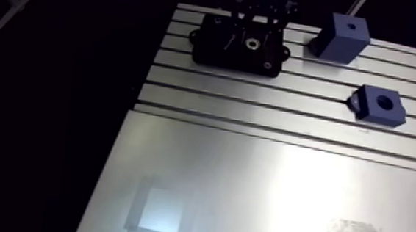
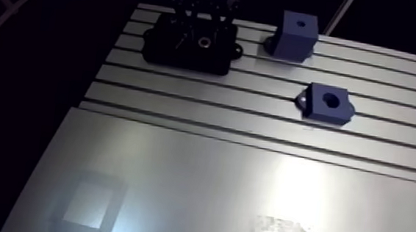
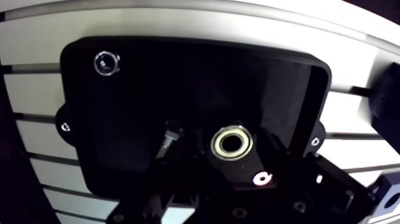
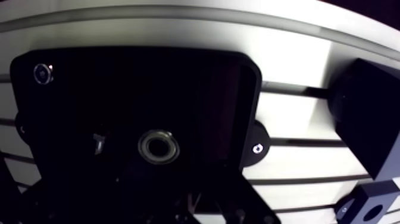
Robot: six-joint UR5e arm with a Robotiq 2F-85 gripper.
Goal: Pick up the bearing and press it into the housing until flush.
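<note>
Judging the bearing (image 3: 232,142) small, stiff and slick in the black tray (image 3: 178,77), I'd pinch its outer rim. The gripper (image 1: 252,28) hovers above, and I cannot tell its state. The blue housing (image 1: 382,105) sits at four o'clock.

Hand (image 1: 252,22) dark against black tray (image 3: 178,77), outline lost, top cut by arm view's edge. Wrist view: dark block (image 4: 369,113) beside tray cut by edge; small blue block (image 4: 369,208) clipped at corner

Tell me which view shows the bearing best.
The wrist view: the bearing shows large, a clear metal ring lying in the black tray. The arm view shows it only as a small bright dot in that tray, far off.
</note>
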